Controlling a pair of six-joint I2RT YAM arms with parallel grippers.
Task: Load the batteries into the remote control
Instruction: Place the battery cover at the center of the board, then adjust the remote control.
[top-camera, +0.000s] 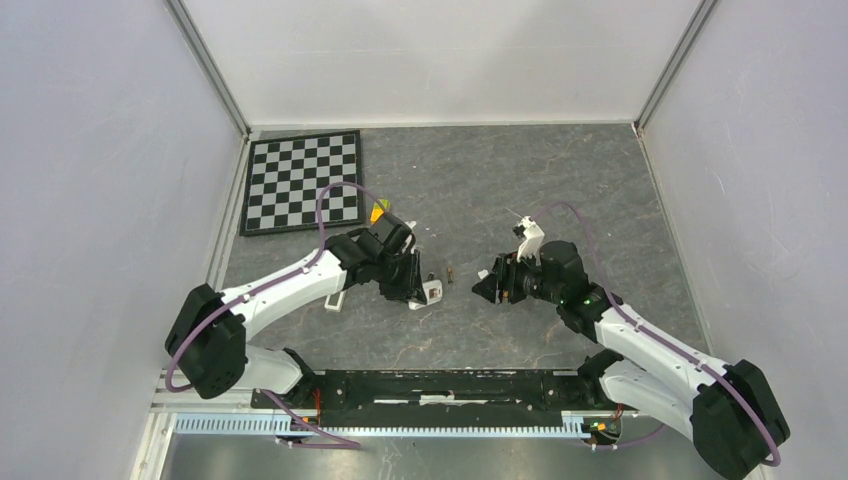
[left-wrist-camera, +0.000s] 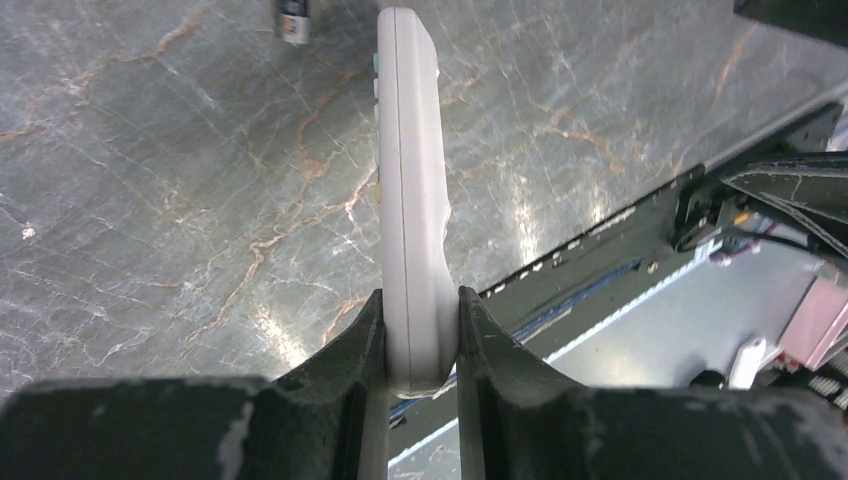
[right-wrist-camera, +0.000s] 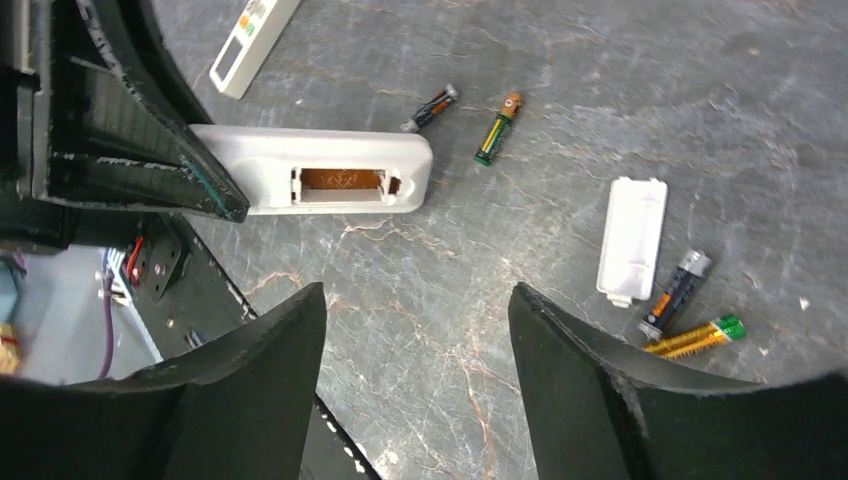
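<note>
Left pincer clamps the slim white plastic remote control, open compartment facing the right pincer, spread and empty. Small gold-ended cylindrical batteries lie loose on the grey marbled bench; grip one mid-body, aligned lengthwise.

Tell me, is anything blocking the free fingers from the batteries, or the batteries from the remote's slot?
Nothing visible does. The right fingers hang open above the table. The batteries lie loose and uncovered. The cover is off, and the slot in the remote faces them and looks empty.
</note>
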